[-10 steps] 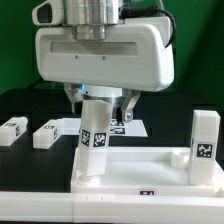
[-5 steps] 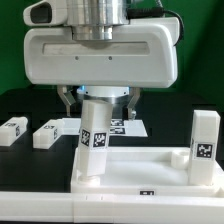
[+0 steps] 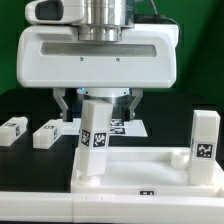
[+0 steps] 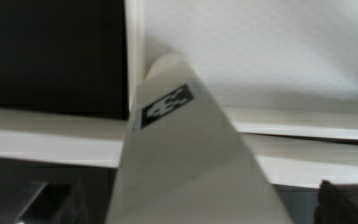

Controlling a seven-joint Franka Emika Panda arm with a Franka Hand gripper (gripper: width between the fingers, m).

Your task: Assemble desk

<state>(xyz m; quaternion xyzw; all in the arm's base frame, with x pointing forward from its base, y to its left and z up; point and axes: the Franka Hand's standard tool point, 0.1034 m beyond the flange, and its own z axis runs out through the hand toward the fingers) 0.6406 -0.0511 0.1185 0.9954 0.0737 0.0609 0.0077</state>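
The gripper [image 3: 98, 110] hangs over a slightly tilted leg [image 3: 93, 142] in the tabletop's [image 3: 140, 178] corner at the exterior view's left, fingers spread, grasping nothing. That leg looks placed. Next it likely needs gripping and screwing in.

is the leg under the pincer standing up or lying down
Standing on end, leaning slightly: the leg rises from a corner of the tabletop, between the fingers of the open pincer, untouched by them.
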